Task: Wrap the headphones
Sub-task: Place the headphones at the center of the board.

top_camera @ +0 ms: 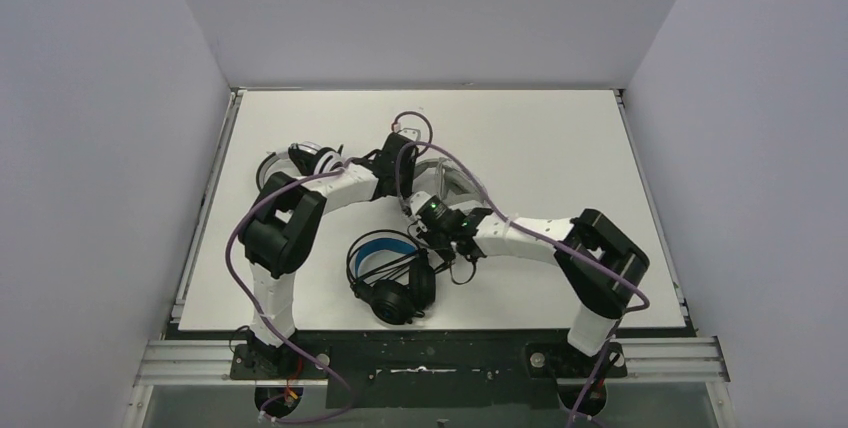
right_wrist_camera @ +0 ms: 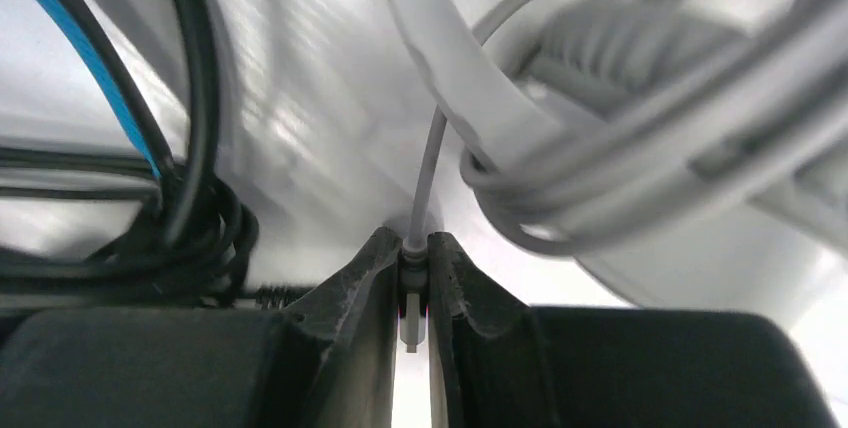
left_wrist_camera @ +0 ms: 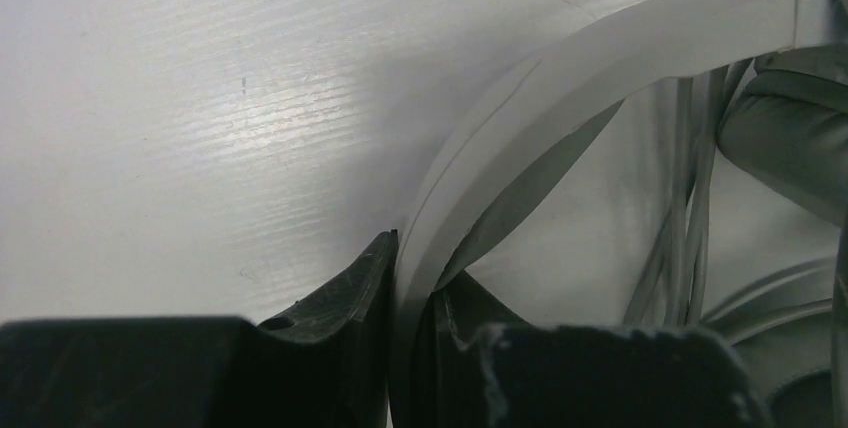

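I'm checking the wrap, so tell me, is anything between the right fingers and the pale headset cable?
Nothing visible does. The right fingers are shut on the pale cable near its plug; the black headset's cable lies off to the side, not between.

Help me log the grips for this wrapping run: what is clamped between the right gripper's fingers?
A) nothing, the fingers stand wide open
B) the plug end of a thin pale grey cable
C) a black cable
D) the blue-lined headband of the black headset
B: in the right wrist view the right gripper is shut on the plug end of the thin pale grey cable.
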`<state>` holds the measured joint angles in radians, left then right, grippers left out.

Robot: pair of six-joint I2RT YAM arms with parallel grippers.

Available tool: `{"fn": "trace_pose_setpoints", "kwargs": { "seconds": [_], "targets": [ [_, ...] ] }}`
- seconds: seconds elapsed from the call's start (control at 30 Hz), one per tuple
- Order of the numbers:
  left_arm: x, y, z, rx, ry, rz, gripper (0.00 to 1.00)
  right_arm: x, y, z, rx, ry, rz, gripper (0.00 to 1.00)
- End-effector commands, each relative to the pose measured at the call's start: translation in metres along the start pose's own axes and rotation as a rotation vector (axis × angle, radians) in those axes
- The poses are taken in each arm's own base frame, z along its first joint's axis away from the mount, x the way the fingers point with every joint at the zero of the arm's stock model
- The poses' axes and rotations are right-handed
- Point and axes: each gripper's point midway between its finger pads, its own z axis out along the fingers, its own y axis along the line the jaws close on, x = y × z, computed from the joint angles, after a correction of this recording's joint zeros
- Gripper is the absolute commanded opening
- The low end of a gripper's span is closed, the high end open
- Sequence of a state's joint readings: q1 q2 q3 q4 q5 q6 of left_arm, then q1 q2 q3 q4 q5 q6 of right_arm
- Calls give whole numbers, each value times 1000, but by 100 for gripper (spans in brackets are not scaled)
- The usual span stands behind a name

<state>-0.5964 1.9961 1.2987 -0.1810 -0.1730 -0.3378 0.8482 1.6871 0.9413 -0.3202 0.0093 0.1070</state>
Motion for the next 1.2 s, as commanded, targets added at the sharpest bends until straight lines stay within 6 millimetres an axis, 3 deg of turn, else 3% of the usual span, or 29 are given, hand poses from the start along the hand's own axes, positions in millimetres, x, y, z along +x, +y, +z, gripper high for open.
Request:
{"fn": "trace_pose_setpoints", "kwargs": {
  "seconds": [0.0, 0.17, 0.37, 0.57, 0.67, 0.73, 0.8, 0.9, 1.0, 1.17],
  "targets": [
    [-24, -9, -3, 101, -46, 13, 0, -18, -44, -9, 370, 44, -293, 15],
    [-19, -10, -3, 110, -41, 22, 0, -20, -49, -12, 412, 50, -276, 35],
    [-14, -11, -3, 115, -19, 18, 0, -21, -41, -41, 359, -12, -131, 57],
    [-16, -17, -6, 137, 7, 6, 0, -4, -12, -65, 203, 5, 85, 74],
    [-15, -19, -6, 145, 12, -1, 0, 1, 6, -71, 102, -16, 249, 76],
    [-14, -19, -7, 143, 16, 0, 0, -4, 24, -67, -19, -57, 396, 72],
    [-14, -19, -8, 144, 17, 0, 0, -12, 35, -62, -101, -113, 502, 59],
    [-15, -19, -8, 142, 20, 3, 0, -13, 23, -50, -46, -163, 580, 33],
    [-14, -19, -10, 141, 29, 10, 0, -5, 6, -34, 17, -173, 640, 19],
    [-15, -19, -12, 143, 28, 18, 0, 13, -13, -9, 82, -183, 707, 12]
  ]
}}
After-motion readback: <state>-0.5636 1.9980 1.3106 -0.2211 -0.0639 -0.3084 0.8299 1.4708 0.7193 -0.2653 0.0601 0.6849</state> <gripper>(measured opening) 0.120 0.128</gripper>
